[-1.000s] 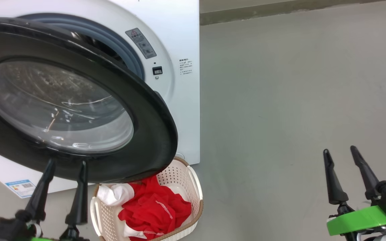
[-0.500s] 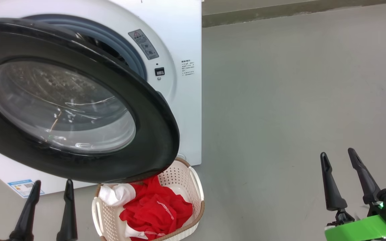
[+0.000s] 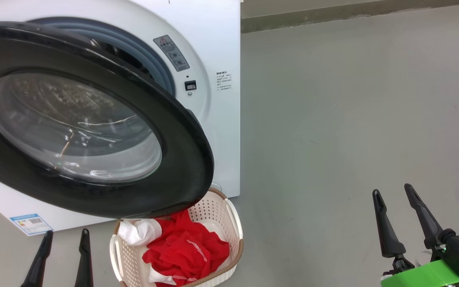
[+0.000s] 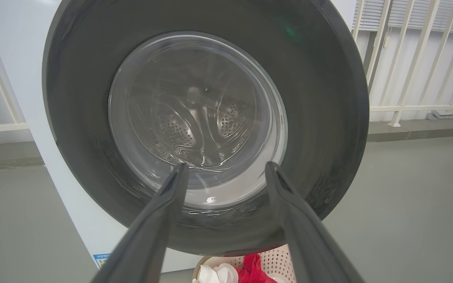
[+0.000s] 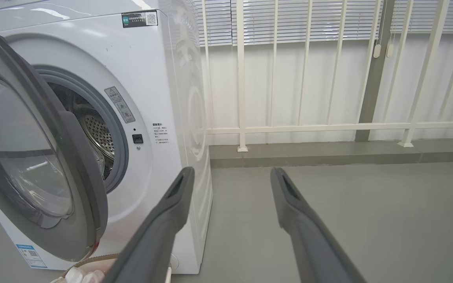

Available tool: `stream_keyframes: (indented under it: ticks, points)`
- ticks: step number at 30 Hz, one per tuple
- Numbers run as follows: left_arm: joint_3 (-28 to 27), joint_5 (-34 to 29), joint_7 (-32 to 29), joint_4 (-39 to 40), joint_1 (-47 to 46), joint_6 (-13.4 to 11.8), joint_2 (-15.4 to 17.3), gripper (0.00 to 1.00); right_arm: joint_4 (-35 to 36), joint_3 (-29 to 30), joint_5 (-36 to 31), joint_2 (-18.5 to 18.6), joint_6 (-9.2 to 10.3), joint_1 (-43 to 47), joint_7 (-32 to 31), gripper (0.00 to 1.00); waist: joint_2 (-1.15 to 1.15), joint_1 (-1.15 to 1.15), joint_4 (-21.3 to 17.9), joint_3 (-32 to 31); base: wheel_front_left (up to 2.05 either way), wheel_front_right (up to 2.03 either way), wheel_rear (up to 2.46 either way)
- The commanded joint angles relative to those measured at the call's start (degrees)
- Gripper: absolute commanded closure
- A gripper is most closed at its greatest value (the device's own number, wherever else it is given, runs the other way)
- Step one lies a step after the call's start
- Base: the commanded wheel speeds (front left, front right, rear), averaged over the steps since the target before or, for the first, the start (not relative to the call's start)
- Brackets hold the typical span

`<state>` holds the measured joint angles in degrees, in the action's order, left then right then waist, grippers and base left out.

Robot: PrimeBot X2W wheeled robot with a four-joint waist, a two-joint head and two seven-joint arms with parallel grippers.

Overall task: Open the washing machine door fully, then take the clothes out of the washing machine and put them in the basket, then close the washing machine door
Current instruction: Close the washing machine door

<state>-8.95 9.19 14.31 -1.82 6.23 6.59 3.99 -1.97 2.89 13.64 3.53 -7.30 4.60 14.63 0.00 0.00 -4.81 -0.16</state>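
Observation:
The washing machine door (image 3: 78,119), black-rimmed with a clear glass bowl, stands partly swung out from the white washing machine (image 3: 209,48), a gap showing at its right edge. Through that gap the right wrist view shows the steel drum (image 5: 96,137). Red and white clothes (image 3: 185,251) lie in the cream basket (image 3: 233,227) on the floor under the door's lower edge. My left gripper (image 3: 66,235) is open and empty, low at the bottom left, in front of the door (image 4: 210,118). My right gripper (image 3: 391,190) is open and empty over bare floor, far right.
Grey floor (image 3: 333,119) stretches to the right of the machine. A white railing (image 5: 328,78) with blinds behind it runs along a raised kerb at the back. A blue label (image 3: 30,224) sits on the machine's lower front.
My left gripper has dropped down and away from the door's lower rim. The right gripper has shifted slightly left and down. The door stands as before.

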Motion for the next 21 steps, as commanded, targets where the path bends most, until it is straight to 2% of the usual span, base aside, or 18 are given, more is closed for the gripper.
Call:
stream_keyframes:
  ticks: [1, 14, 15, 16, 18, 19, 21]
  points:
    - [-2.06, -0.94, 0.68, 0.89, -0.94, 0.34, 0.29, 0.0, 1.19, -1.5, -0.07, 1.13, -0.19, -0.92, 0.37, 0.0, 0.0, 0.0, 0.02, -0.07, 0.0, 0.0, 0.0]
    - [-2.21, -2.22, 0.69, 0.59, -1.1, 0.8, -0.31, 0.0, 1.03, -1.88, -0.21, 1.35, -0.19, -0.95, 0.37, 0.0, 0.0, 0.0, 0.32, -0.17, 0.0, 0.0, 0.0]
    - [-2.18, -2.28, 0.69, 0.62, -1.13, 0.82, -0.34, 0.0, 0.82, -2.11, -0.33, 1.49, -0.19, -1.02, 0.37, 0.12, 0.0, 0.0, 0.38, -0.13, 0.0, 0.0, 0.0]
    - [-2.09, -2.34, 0.69, 0.62, -1.17, 0.83, -0.37, 0.0, 0.43, -2.65, -0.41, 1.75, -0.19, -1.14, 0.37, 0.47, 0.0, 0.0, 0.49, -0.1, 0.0, 0.0, 0.0]
    - [-1.82, -2.45, 0.69, 0.57, -1.19, 0.85, -0.42, 0.0, -0.56, -3.94, -0.32, 2.29, -0.19, -1.6, 0.37, 0.69, 0.0, 0.0, 0.78, 0.01, 0.0, 0.0, 0.0]
    - [-1.65, -2.51, 0.69, 0.56, -1.22, 0.85, -0.45, 0.0, -1.24, -4.75, -0.18, 2.62, -0.19, -1.95, 0.37, 1.0, 0.0, 0.0, 1.01, 0.15, 0.0, 0.0, 0.0]
    - [-1.3, -2.58, 0.69, 0.57, -1.34, 0.86, -0.5, 0.0, -3.03, -6.42, 0.23, 3.24, -0.19, -2.9, 0.37, 1.0, 0.0, 0.0, 1.49, 0.35, 0.0, 0.0, 0.0]
